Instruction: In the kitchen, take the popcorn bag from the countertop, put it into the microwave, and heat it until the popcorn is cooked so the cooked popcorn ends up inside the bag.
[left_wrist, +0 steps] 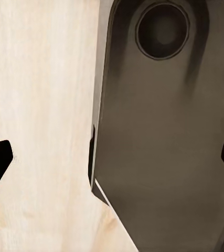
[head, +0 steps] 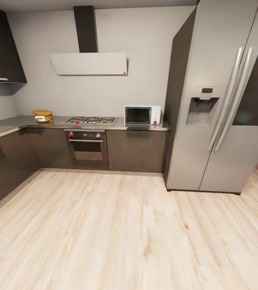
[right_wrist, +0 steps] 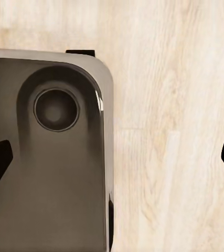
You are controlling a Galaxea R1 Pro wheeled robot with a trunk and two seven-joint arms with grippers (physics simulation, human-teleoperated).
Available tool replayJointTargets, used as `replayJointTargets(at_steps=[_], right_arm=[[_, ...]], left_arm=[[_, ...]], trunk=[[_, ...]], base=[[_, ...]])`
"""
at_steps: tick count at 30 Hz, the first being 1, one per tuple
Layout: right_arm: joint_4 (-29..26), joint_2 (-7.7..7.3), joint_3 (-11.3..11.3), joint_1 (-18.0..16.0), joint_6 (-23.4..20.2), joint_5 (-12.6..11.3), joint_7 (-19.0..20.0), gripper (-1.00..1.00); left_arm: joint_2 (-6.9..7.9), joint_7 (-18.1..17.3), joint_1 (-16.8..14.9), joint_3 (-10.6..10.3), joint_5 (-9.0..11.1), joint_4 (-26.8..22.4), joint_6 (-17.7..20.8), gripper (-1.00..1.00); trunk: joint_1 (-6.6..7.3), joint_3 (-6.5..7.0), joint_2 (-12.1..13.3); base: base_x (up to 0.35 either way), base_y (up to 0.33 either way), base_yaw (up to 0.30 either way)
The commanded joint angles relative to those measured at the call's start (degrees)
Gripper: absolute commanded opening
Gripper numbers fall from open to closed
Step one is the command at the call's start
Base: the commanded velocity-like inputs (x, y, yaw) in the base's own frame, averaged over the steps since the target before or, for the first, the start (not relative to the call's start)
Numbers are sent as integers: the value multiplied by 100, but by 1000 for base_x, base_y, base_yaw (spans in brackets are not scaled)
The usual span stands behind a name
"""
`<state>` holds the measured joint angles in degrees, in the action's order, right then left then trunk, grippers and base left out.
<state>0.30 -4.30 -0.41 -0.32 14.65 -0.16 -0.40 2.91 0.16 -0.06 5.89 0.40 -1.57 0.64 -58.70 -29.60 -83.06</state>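
Far across the kitchen, the small tan popcorn bag (head: 43,116) stands on the grey countertop (head: 16,122) at the back left, in the head view. The pale mint microwave (head: 142,115) sits on the same worktop to the right of the hob, its dark door shut. The popcorn itself is too small to make out. My left gripper (left_wrist: 114,157) hangs open over my dark base and the wooden floor, holding nothing. My right gripper (right_wrist: 114,157) is open too, above the base and floor.
A gas hob (head: 91,120) with a built-in oven (head: 87,147) below lies between bag and microwave, under a white range hood (head: 89,63). A tall steel fridge (head: 221,100) stands at the right. Dark cabinets (head: 4,169) run along the left. Light wooden floor (head: 116,233) stretches ahead.
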Motion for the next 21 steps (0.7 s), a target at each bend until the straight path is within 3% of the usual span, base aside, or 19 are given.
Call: replayJointTargets(at_steps=[1,8,21], right_arm=[[5,0,-3,-3,20,-1,-4,100],[5,0,-3,-3,20,-1,-5,100],[5,0,-3,-3,20,-1,-4,100]], left_arm=[[-1,2,-1,39,4,-7,7,100],[-7,2,-3,35,4,-2,2,100],[-10,2,-3,41,4,-6,2,100]], trunk=[[-3,-5,-2],[-3,-5,-2],[-3,-5,-2]], base=[[288,170,0],[302,131,0],[332,9,0]])
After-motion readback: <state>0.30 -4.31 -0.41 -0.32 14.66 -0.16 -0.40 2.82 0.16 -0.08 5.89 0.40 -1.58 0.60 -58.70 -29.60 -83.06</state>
